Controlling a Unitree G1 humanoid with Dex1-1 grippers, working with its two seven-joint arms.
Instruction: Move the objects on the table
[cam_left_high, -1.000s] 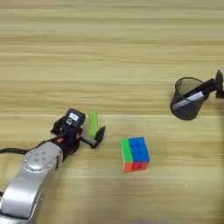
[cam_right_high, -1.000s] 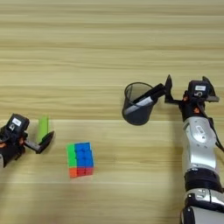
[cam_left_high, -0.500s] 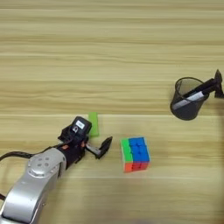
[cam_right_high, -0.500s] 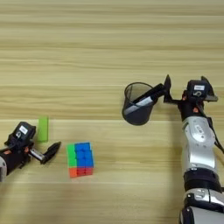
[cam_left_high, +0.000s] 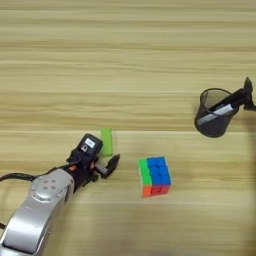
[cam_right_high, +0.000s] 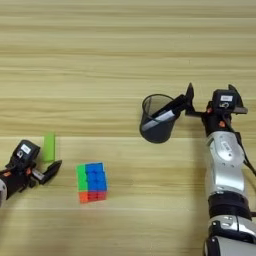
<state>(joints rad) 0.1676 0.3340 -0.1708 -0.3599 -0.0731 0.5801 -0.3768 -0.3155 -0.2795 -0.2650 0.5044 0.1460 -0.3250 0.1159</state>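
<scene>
On the wood-grain counter (cam_left_high: 125, 60), the flat green block (cam_left_high: 106, 141) lies with its long axis running toward and away from the robot, just beside the left claw (cam_left_high: 102, 162), which is partly open and grasps nothing; one finger (cam_left_high: 112, 164) points past the far side of the multicoloured puzzle cube (cam_left_high: 154, 176), which sits apart to its right. Far right, the black mesh pen cup (cam_right_high: 159, 119) stands upright, a marker (cam_right_high: 162, 115) leaning toward the right claw (cam_right_high: 207, 97), which is spread just beside the rim

arms: silver-grey shells | wrists: black, orange accents | cables: black | fingers: black
</scene>
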